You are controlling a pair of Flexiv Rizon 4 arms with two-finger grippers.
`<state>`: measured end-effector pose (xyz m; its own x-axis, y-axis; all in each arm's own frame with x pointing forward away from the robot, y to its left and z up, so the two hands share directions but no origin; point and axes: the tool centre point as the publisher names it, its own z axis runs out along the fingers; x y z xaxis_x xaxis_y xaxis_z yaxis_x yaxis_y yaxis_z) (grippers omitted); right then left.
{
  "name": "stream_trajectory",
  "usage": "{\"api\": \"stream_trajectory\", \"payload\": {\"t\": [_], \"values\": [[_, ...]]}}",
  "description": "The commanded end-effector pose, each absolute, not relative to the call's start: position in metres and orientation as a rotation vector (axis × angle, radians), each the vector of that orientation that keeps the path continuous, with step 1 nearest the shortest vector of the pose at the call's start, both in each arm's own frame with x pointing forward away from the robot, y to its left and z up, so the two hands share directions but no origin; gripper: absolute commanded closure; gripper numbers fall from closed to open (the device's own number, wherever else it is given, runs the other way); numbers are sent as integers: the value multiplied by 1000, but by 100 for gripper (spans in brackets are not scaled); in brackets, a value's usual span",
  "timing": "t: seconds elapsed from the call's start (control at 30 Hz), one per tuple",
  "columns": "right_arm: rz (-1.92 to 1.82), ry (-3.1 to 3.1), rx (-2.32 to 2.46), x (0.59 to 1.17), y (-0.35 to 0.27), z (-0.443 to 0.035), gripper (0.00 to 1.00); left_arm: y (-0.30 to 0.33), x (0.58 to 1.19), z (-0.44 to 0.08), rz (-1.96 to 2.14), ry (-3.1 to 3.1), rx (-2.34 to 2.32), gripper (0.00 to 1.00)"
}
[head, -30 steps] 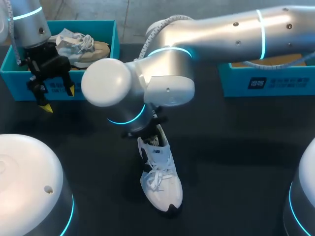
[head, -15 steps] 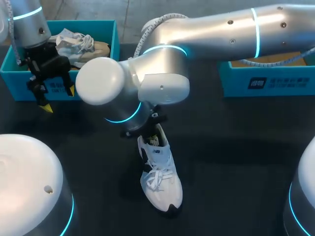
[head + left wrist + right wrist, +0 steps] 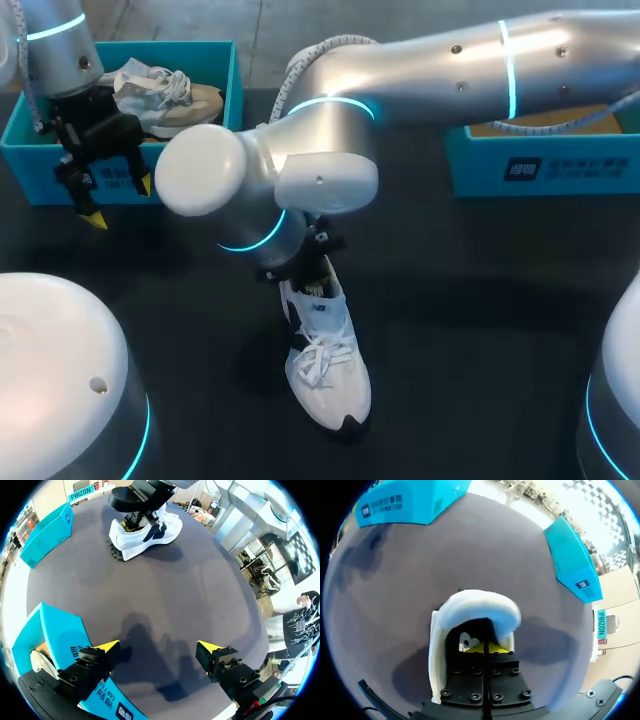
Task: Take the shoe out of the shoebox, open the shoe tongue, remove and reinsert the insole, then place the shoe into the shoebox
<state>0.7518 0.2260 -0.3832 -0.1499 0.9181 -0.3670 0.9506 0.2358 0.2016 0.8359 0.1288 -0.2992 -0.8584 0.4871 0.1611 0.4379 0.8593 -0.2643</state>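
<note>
The right gripper (image 3: 485, 647) stands inside the heel opening of a white shoe (image 3: 325, 370), its two yellow tips pressed together; whether anything is caught between them cannot be told. The shoe lies alone on the black table (image 3: 480, 330), toe toward the robot. The left gripper (image 3: 159, 650) hangs with its fingers spread wide, just in front of the left shoebox (image 3: 235, 80). A second shoe (image 3: 165, 90), beige and grey, lies in that box. A second teal shoebox (image 3: 540, 165) sits at the table's far right.
</note>
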Motion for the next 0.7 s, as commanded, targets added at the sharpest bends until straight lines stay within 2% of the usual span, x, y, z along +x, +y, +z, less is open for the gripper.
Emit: {"api": "stream_trajectory", "payload": {"t": [0.03,0.27,0.7], "values": [[-109,2116,1723,754,229,-398,100,129,835,-299,319,-2812,-709,0],[-108,2146,1767,749,231,-414,100,129,835,-299,319,-2812,-709,0],[-41,2050,1681,741,238,-364,100,129,835,-299,319,-2812,-709,0]]}}
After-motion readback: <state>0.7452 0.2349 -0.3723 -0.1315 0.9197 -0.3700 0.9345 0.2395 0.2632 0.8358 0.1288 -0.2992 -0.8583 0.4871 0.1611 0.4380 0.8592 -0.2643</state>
